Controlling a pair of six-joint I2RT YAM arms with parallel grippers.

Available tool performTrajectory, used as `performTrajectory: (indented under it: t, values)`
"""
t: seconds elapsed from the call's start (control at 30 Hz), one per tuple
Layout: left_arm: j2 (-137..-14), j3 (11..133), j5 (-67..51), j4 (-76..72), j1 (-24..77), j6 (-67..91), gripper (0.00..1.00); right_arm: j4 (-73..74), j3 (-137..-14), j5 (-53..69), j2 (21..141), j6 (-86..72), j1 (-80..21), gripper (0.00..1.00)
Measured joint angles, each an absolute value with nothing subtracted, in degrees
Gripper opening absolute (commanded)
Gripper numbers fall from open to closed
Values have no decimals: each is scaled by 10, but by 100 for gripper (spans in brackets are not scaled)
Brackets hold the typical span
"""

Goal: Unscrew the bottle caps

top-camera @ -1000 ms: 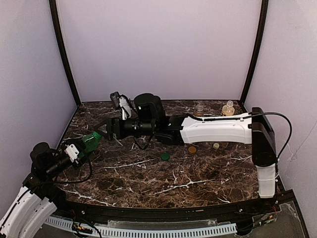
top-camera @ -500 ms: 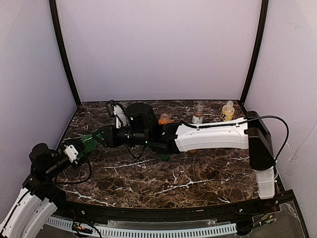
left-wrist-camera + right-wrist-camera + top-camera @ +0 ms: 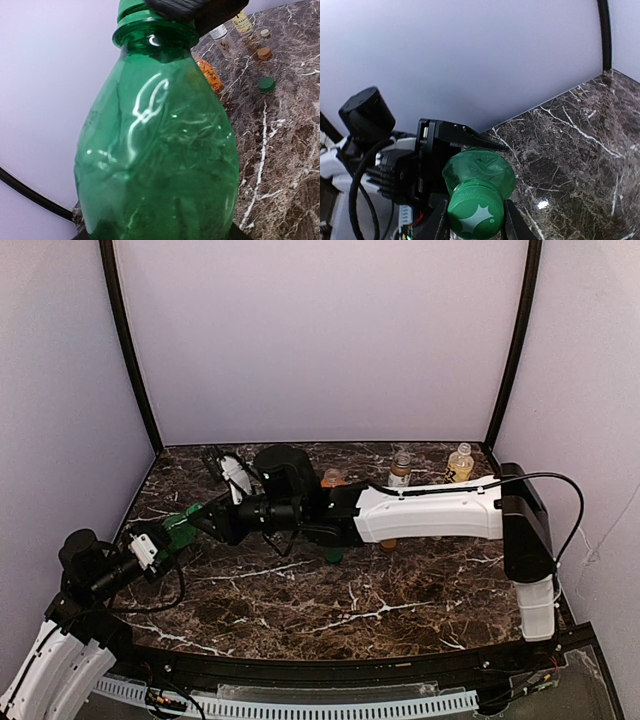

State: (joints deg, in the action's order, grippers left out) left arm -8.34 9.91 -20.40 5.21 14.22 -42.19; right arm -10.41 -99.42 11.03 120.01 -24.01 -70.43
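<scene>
Top external view: a dark marble table (image 3: pixel 400 610) fills the floor, and the right arm (image 3: pixel 430 515) reaches across it toward the left arm (image 3: pixel 100 565). The left claw (image 3: pixel 170 534) pinches the body of the green bottle (image 3: pixel 155 150), held tilted at the table's left side. In the right wrist view the right claw (image 3: pixel 475 223) sits at the bottle's mouth. Its 2 fingers flank the green cap (image 3: pixel 474 210) and seem pressed onto it, though the frame edge cuts off the contact. The cap is on the neck.

3 more bottles stand near the back wall: the orange bottle (image 3: pixel 332 479), brown bottle (image 3: pixel 400 468) and yellow bottle (image 3: pixel 460 462). Lying on the table are a loose green cap (image 3: pixel 266 84), a brown cap (image 3: pixel 264 52) and a cream cap (image 3: pixel 265 33).
</scene>
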Motion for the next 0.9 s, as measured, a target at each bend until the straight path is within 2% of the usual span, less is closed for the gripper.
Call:
performTrajectory:
  t: [0.37,0.6,0.83,0.87,0.9]
  values:
    - [-83,99,-354,142,134,-403,12,80,-1030,262,1185,219,-689,0]
    - [-92,101,-405,152,135,-410,12,161,-1062,287,1185,451,-692,0]
    - [-102,101,-413,158,135,-420,12,226,-1117,277,1209,604,-696,0]
    - [-104,101,-412,160,135,-421,12,231,-1123,274,1211,616,-697,7]
    - [-106,101,-411,161,135,-422,12,237,-1127,271,1213,628,-698,19]
